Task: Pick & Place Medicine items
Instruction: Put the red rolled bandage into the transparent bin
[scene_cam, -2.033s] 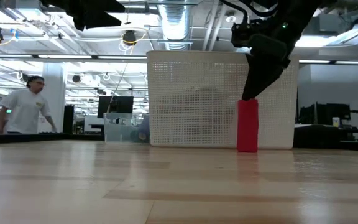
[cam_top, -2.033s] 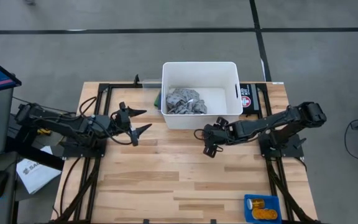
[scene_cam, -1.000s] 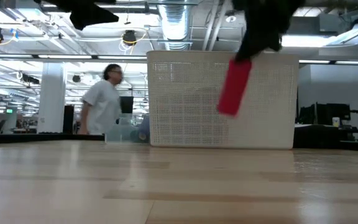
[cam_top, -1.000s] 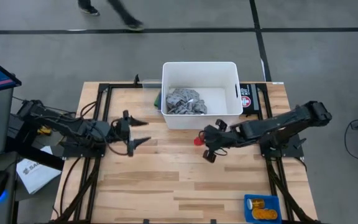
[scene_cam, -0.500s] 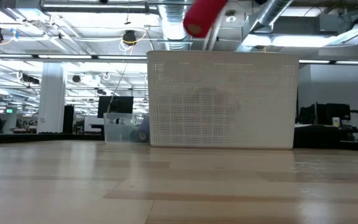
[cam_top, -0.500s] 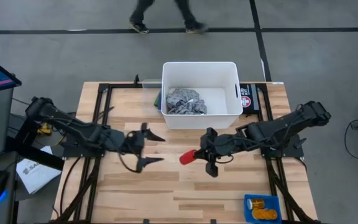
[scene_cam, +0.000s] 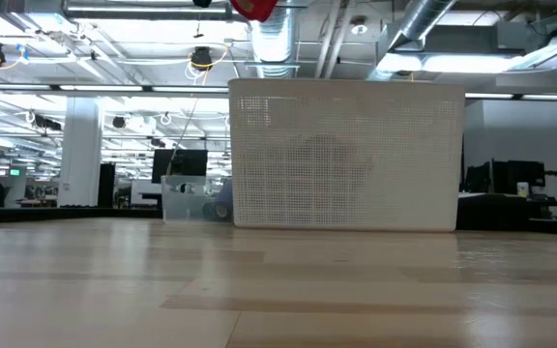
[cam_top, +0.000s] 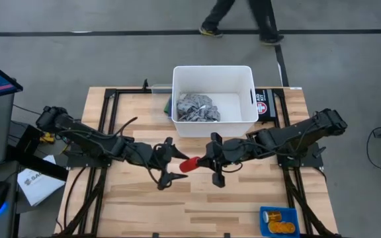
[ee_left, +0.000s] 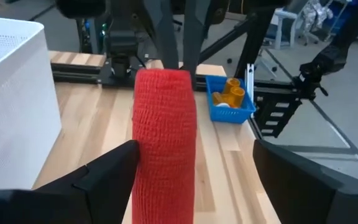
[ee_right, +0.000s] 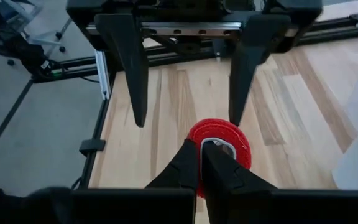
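Observation:
A red bandage roll [cam_top: 189,164] hangs level in the air over the middle of the table, with my right gripper [cam_top: 204,162] shut on its right end. My left gripper [cam_top: 177,165] is open and faces it from the left. Its two fingers [ee_left: 114,171] stand on either side of the roll's free end [ee_left: 165,137]. I cannot tell whether they touch it. The medicine items, small orange bottles [cam_top: 278,221], stand in a blue tray [cam_top: 264,215] at the near right corner. The low view shows only the roll's underside [scene_cam: 254,8] at the top edge. My right gripper holds the red roll by the rim of its right end [ee_right: 199,134]. It pinches the roll's wall, one finger [ee_right: 219,168] seemingly in the hollow core and the other outside. The fingers come level from the table's right, along the roll. The roll is lifted clear and points left.
The white bin [cam_top: 213,129] stands at the far middle with a grey rag [cam_top: 197,108] inside. A black box with a red label [cam_top: 264,104] lies to its right. A person's legs [cam_top: 243,16] cross the floor beyond the table.
My right gripper has risen and gone toward the table's left and near edge, carrying the red roll up away from the bin and tipping it from upright to level. My left gripper has moved right toward the roll until its open fingers flank the free end.

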`<state>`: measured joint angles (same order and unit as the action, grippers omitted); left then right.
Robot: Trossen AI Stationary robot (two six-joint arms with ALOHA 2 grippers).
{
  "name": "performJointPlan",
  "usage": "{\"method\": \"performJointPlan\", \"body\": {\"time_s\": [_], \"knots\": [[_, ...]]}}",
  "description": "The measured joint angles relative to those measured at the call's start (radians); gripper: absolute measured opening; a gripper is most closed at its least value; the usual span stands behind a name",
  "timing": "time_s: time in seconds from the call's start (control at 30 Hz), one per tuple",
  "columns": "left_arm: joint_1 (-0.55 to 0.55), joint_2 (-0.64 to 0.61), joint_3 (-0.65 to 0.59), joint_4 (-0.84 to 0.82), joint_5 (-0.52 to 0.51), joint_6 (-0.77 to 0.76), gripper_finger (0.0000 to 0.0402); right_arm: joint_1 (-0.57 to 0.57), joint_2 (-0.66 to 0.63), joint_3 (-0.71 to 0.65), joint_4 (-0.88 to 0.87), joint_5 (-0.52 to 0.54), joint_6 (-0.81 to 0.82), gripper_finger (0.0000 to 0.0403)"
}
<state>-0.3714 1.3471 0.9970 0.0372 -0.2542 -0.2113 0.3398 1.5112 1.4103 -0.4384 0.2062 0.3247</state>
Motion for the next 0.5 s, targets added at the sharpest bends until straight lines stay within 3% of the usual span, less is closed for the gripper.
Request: {"method": "performJointPlan", "body": {"time_s": [0.5], "knots": [[0.024, 0.005, -0.001, -0.006, 0.003, -0.060, 0.0273, -0.007, 0.000, 0.008, 0.080, -0.019, -0.047, 0.0000]]}}
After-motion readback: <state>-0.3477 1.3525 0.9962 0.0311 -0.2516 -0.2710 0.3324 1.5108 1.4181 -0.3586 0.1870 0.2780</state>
